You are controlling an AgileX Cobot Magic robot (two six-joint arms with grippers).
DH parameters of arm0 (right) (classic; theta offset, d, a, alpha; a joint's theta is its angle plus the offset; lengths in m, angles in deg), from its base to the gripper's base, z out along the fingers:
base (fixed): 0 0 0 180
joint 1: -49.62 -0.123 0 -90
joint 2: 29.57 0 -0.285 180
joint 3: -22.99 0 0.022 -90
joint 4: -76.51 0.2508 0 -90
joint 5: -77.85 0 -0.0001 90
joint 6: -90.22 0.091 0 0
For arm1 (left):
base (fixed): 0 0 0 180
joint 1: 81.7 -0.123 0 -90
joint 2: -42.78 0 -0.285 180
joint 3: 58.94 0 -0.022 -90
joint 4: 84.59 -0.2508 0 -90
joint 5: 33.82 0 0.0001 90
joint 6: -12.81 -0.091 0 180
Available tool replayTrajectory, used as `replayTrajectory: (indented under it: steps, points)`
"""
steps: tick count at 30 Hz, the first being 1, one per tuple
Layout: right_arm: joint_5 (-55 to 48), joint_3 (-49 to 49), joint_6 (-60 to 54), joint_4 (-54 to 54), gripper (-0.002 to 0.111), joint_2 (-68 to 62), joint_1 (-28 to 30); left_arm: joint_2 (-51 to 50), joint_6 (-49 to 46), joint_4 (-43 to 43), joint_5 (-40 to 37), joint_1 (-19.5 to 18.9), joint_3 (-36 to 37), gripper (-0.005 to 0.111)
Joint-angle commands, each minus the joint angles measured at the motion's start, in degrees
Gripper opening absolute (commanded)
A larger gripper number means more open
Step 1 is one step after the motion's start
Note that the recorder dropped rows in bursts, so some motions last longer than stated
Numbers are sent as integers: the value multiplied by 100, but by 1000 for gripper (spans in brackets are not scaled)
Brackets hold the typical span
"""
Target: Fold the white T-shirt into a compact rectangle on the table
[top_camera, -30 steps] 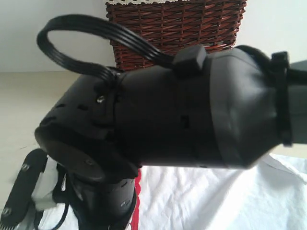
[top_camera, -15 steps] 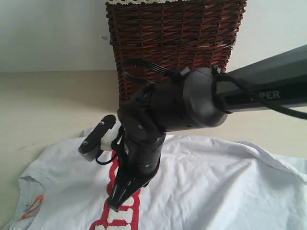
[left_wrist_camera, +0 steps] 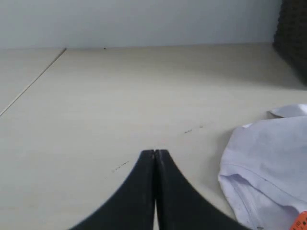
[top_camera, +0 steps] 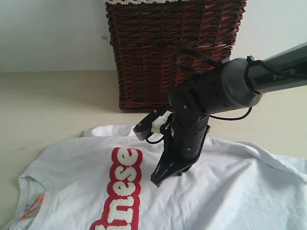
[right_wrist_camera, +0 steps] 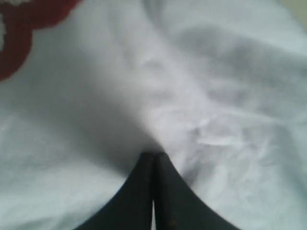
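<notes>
**Both grippers shut, tee flat on table**

Table (top_camera: 57, 96): pale beige, takes up most of the ext. view, wall behind. White T-shirt (top_camera: 230, 191) lies spread on it across the near part, front up, neck toward the left, far edge close to the wicker basket (top_camera: 172, 52). Basket is dark red-brown and stands at the back by the wall. Right arm (top_camera: 225, 91) reaches in from the right and bends down over the tee. Right gripper (top_camera: 158, 179): jaws pressed together, tip at the cloth just right of the red-edged letters (top_camera: 122, 191); contact w/ cloth can't be told. Left gripper (left_wrist_camera: 154, 158): jaws pressed together, empty, over bare table beside the tee's edge. Orange tag (top_camera: 33, 207) sits at the neck.
</notes>
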Motion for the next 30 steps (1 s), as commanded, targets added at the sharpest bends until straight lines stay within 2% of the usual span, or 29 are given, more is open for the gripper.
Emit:
replayTrajectory:
  steps: [1,15,23,24,25,26,27,29,30]
  points:
    - [-7,252,-84,-70,0,-217,187,28,-6,12,48,38,-7,0]
    - [-7,241,266,-198,0,-233,1505,28,-6,12,48,38,-7,0]
    - [-40,241,308,-127,0,-233,1722,28,-6,12,48,38,-7,0]
    - [-22,241,41,47,0,-203,1697,28,-6,12,48,38,-7,0]
    - [32,241,-795,704,0,-83,1589,28,-6,12,48,38,-7,0]
    - [104,229,-1161,1052,0,-10,1532,28,-6,12,48,38,-7,0]
    - [118,158,-2042,2038,0,224,1355,28,-6,12,48,38,-7,0]
    - [17,59,-2986,3034,0,651,1046,28,-6,12,48,38,-7,0]
    - [-12,31,-3172,3202,0,823,926,28,-6,12,48,38,-7,0]
